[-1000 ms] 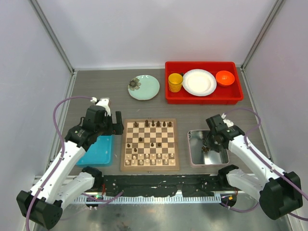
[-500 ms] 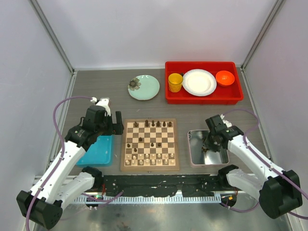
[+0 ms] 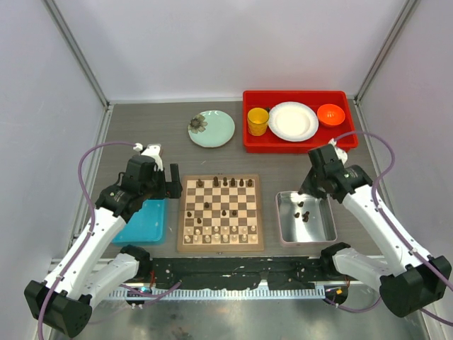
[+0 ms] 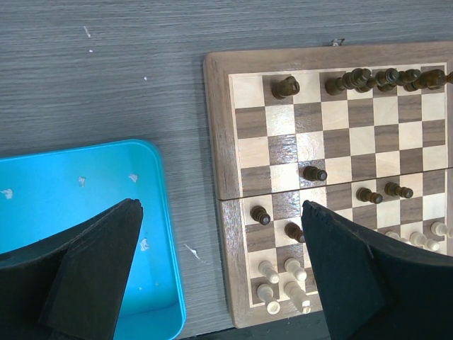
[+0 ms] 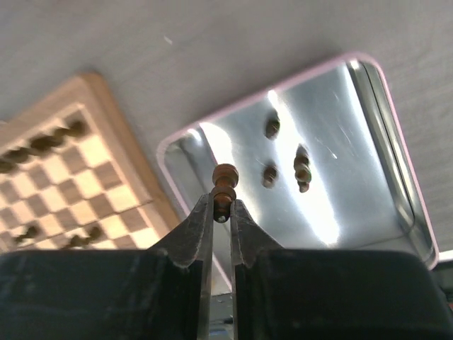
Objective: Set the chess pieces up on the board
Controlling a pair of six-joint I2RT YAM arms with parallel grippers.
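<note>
- Grey bench [image 3: 141,134], white enclosure walls. Report what changed on the right side.
- A second ago my right gripper [image 5: 221,207] sat low inside the silver tray [image 3: 322,230]. It is now raised over the tray's far left corner. Its jaws are pinched narrow on one dark chess piece [image 5: 226,178], which hangs down below the tips. Meaning: the pick looks complete. In my judgement the next step is the carry to the board [image 3: 220,212].
- Left side?
- No change. My left gripper [image 4: 221,212] hangs spread wide and holds nothing, above the gap between the blue tray [image 4: 71,191] and the board's left border.
- Limits of view?
- The held piece's top is partly hidden between the fingers [image 5: 191,234], so I cannot read its type. From above, the gripper covers it. A few dark pieces [image 5: 270,175] lie in the silver tray. The left wrist view cuts off the board's right edge, and the gripper hides some of the cream pieces [image 4: 267,269].
</note>
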